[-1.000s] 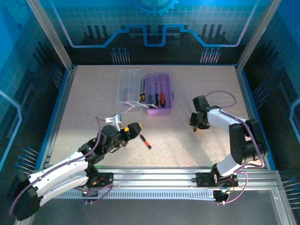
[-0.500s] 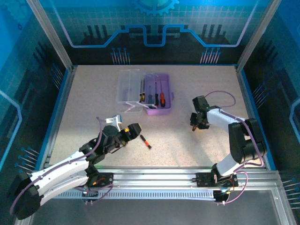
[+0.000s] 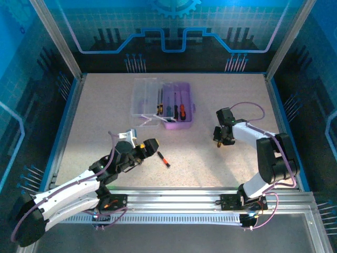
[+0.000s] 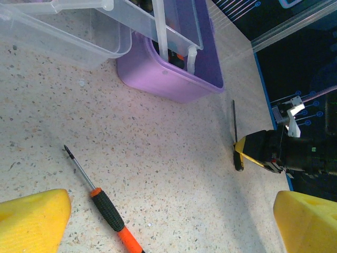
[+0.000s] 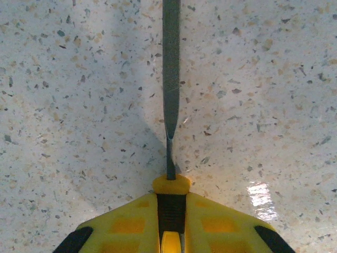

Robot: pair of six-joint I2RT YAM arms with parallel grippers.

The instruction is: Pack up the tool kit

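Tool kit (image 3: 176, 125) bits look light, stiff, slick: grip handles, not shafts. Right jaws clamped on file (image 5: 170, 79) handle; left jaws wide apart above the loose screwdriver (image 4: 105, 206)

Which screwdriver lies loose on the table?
The orange-and-black-handled screwdriver near the left gripper; the others sit in the purple case, and the right gripper grips a file.

Open purple case (image 3: 178, 125) far centre, loose screwdriver (image 3: 164, 159) near left gripper (image 3: 142, 140)
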